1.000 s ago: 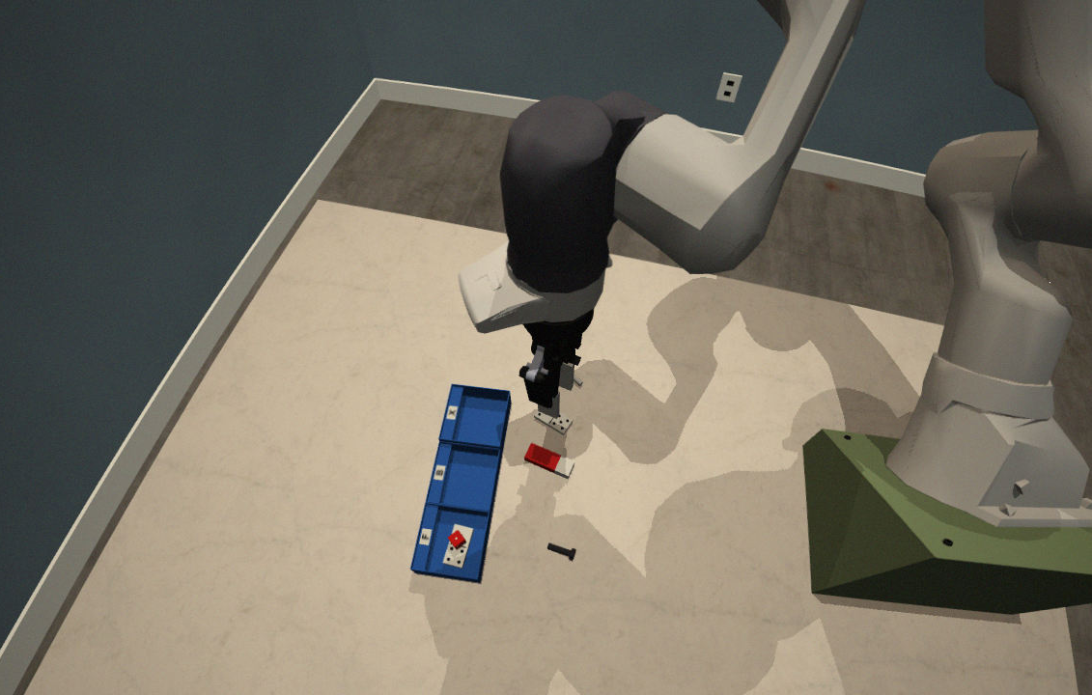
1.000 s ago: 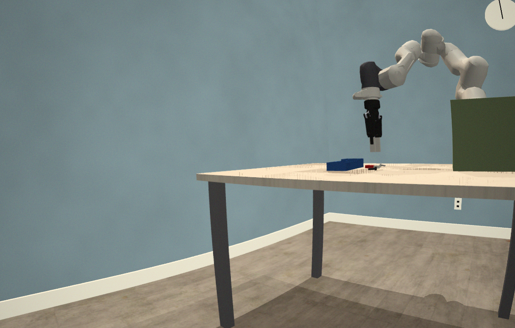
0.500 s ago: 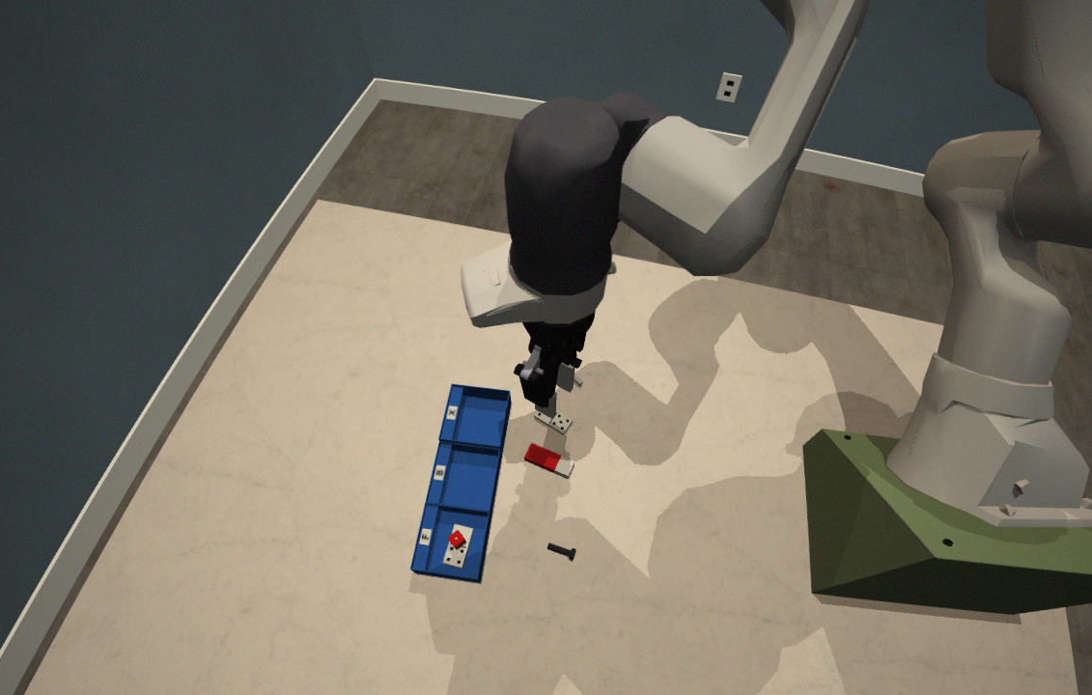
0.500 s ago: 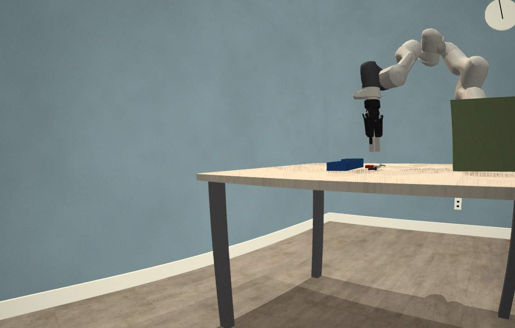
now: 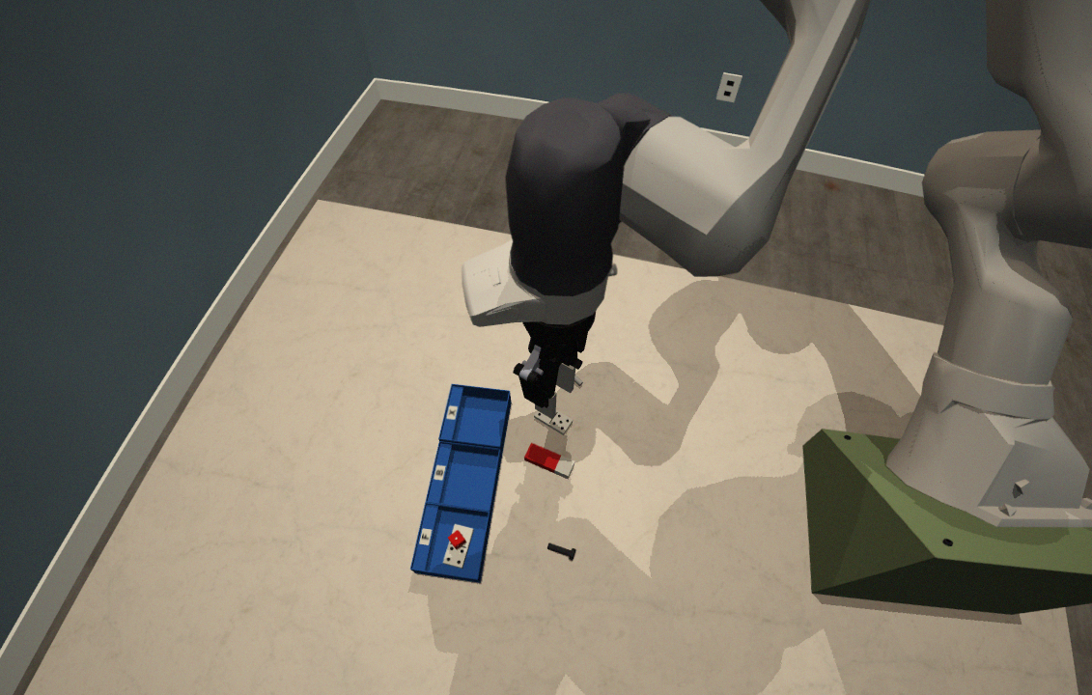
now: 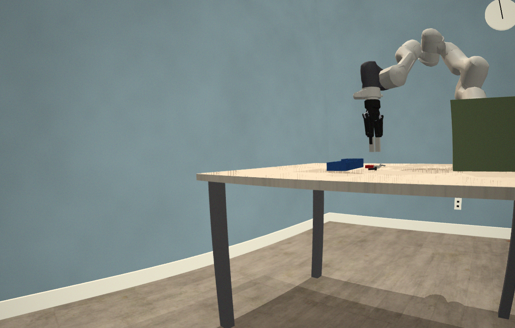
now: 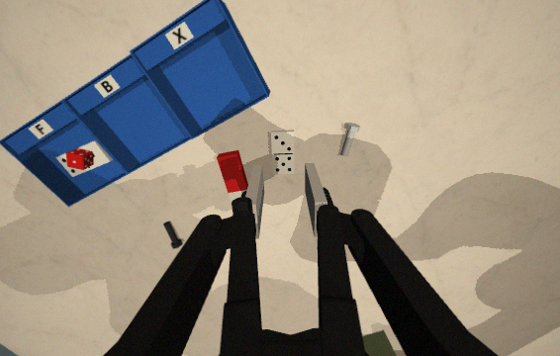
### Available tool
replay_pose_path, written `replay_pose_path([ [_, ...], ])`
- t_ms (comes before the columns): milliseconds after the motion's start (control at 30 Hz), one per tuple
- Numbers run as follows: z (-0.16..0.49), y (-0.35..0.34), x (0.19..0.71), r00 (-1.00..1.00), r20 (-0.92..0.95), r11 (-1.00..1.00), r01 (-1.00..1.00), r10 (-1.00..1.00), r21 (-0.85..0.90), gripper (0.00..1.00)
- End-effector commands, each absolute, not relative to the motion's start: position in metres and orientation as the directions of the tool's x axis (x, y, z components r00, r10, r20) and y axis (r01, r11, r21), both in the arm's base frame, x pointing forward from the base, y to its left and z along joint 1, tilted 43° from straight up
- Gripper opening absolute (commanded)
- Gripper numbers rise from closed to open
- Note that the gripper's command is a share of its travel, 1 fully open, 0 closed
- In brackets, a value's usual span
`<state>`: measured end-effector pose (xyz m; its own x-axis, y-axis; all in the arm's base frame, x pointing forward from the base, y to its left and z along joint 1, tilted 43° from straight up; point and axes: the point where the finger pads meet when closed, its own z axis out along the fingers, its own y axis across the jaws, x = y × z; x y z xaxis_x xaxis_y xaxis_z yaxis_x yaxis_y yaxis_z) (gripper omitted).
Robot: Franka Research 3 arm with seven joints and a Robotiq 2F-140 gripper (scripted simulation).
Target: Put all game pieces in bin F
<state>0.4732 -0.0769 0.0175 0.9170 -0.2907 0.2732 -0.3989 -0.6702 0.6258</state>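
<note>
Beneath the claw (image 5: 551, 404) (image 6: 374, 146) (image 7: 284, 178), on the worktop (image 5: 273, 414) (image 6: 292, 174) (image 7: 433, 64), a white domino (image 5: 553, 422) (image 7: 283, 152) is seen lying flat, its black pips turned upward. The claw is pointed downward and held partly open above the worktop, with nothing gripped between its fingers. To one side of the claw, a row of three joined blue bins is set, marked F, B and X; bin X (image 5: 480, 419) (image 7: 206, 84) is placed nearest to the claw and bin F (image 5: 418, 562) (image 7: 52, 180) farthest from it. In bin F, a second domino (image 5: 455, 554) (image 7: 102, 152) is contained, and a red die (image 5: 457, 539) (image 7: 80, 158) is rested on it. Near the claw, on the bins' side in the wrist view, a red-and-white block (image 5: 548, 459) (image 7: 233, 171) is laid, its white end partly hidden by a finger. Farther from the claw, a dark bolt (image 5: 562, 550) (image 7: 172, 234) is found, while a silver bolt (image 7: 347, 139) is shown on the claw's opposite side.
</note>
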Motion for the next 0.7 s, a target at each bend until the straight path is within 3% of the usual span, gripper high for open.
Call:
replay_pose_path([
  [0, 0.018, -0.076, 0.474, 0.914, 0.281, -0.670, -0.406, -0.294, 0.622, 0.25],
  [667, -0.006, -0.098, 0.474, 0.914, 0.281, -0.670, -0.406, -0.294, 0.622, 0.25],
])
